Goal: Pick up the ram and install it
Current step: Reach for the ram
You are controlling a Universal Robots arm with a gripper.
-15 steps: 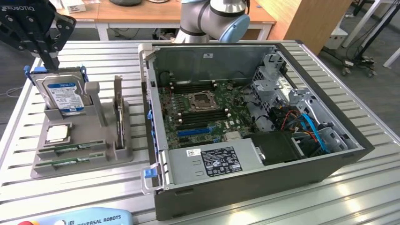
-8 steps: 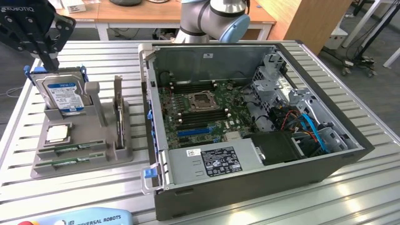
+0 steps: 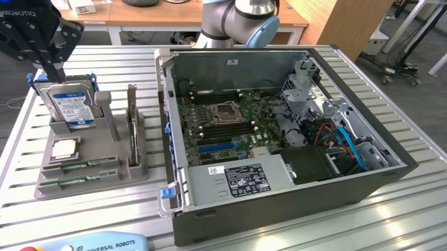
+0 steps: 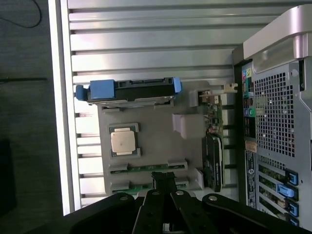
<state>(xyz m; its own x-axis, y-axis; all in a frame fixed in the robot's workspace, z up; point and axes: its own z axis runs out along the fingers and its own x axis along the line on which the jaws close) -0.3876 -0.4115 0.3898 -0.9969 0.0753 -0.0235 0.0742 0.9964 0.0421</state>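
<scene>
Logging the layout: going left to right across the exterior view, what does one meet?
Hard drive → upright circuit card → processor socket → blue cables.

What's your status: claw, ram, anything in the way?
Claw shut, empty, high over the gray holder. Ram and a second stick seated in holder, untouched. Hard drive stands beside them; nothing on the ram.

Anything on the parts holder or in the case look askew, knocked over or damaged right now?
Nothing stands out. Both ram sticks sit straight in the slots of the gray holder, the processor lies flat, the hard drive stands upright, and the shut tool holds nothing.
</scene>
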